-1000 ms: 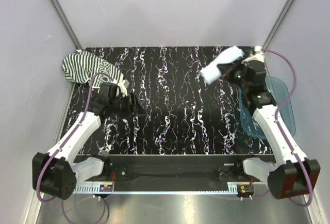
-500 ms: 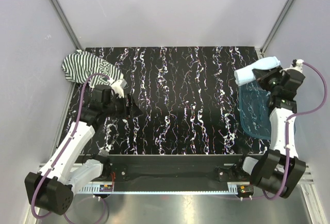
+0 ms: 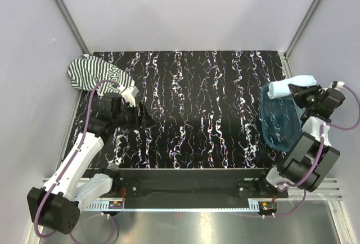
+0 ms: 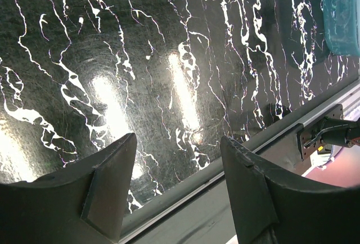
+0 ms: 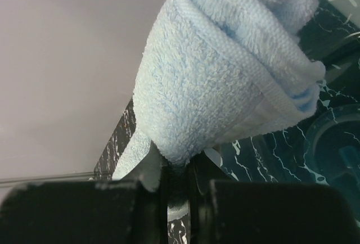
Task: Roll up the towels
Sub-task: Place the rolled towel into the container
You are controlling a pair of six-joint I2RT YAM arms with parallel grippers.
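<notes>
The pale blue towel (image 3: 291, 85), rolled up, is pinched in my right gripper (image 3: 294, 90) above the far end of the translucent blue tray (image 3: 279, 126). In the right wrist view the roll (image 5: 225, 81) fills the frame above the shut fingers (image 5: 179, 168). The striped towel (image 3: 93, 73) lies crumpled at the table's far left corner. My left gripper (image 3: 142, 117) is open and empty over the marbled table, right of the striped towel. In the left wrist view its fingertips (image 4: 177, 190) frame bare table and the near edge rail.
The black marbled table (image 3: 197, 109) is walled by pale panels on three sides. The tray sits against the right edge. A metal rail (image 4: 292, 120) with a black bracket runs along the table's near edge.
My right arm has swung right and toward the near side, carrying the rolled blue towel from the far right of the table to above the tray. The left arm has hardly moved.
</notes>
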